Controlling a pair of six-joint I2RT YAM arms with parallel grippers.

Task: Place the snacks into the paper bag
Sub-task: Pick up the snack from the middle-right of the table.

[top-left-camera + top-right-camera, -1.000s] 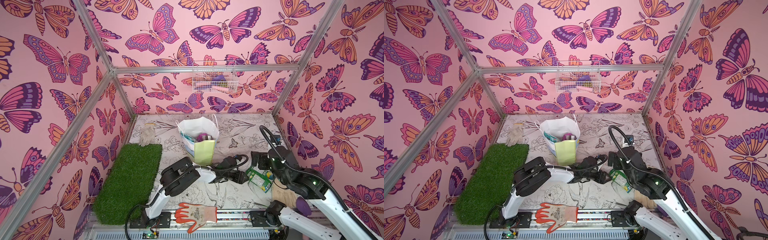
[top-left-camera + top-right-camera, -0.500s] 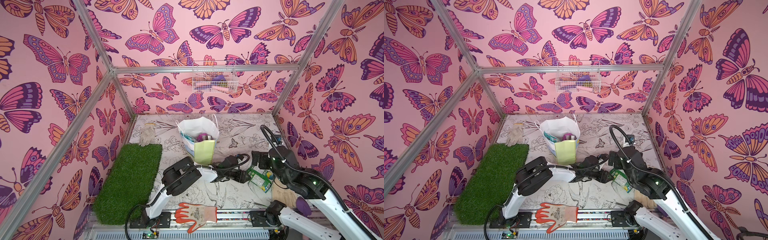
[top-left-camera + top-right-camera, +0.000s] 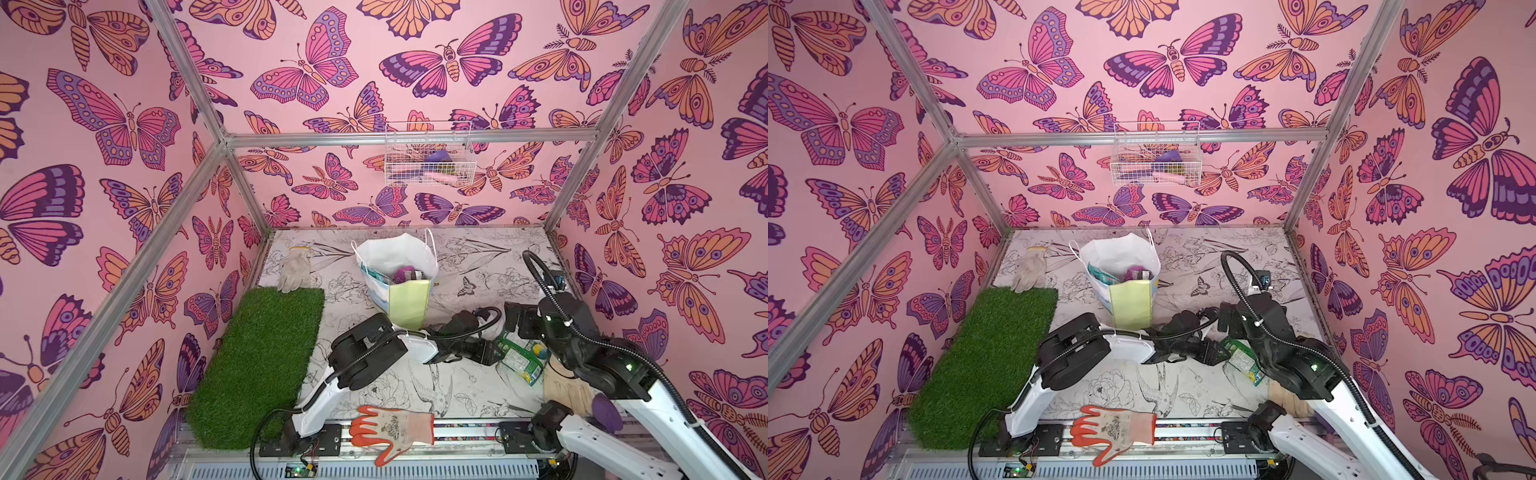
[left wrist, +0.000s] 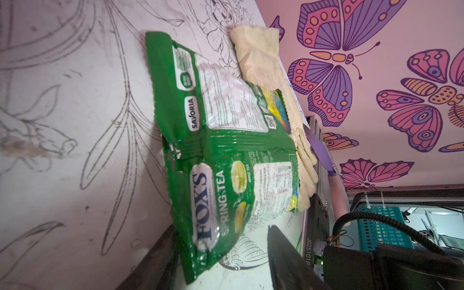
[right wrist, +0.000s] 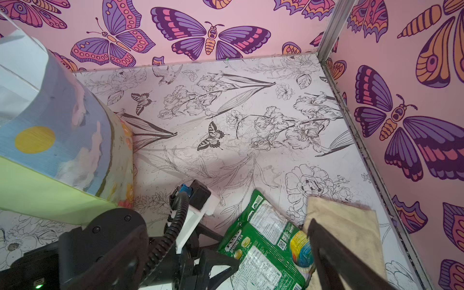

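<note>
A green-and-yellow snack bag (image 3: 519,359) (image 3: 1241,361) lies flat on the table at the front right, its far edge resting on a pale glove. My left gripper (image 3: 492,353) (image 4: 221,228) is low at the bag's near end (image 4: 226,163) and open, with the bag's corner between its fingers and a gap on one side. My right gripper (image 3: 517,322) (image 5: 275,241) hovers over the same bag (image 5: 266,248), open wide and holding nothing. The paper bag (image 3: 405,299) (image 3: 1129,307) stands upright behind my left arm. A purple packet (image 3: 405,274) and a teal packet (image 3: 376,276) are inside it.
A pale cloth glove (image 3: 565,386) (image 4: 261,57) lies by the right wall under the green bag's edge. An orange-and-white glove (image 3: 395,428) rests on the front rail. A grass mat (image 3: 257,361) covers the left side, with another glove (image 3: 295,270) behind it. A wire basket (image 3: 428,158) hangs on the back wall.
</note>
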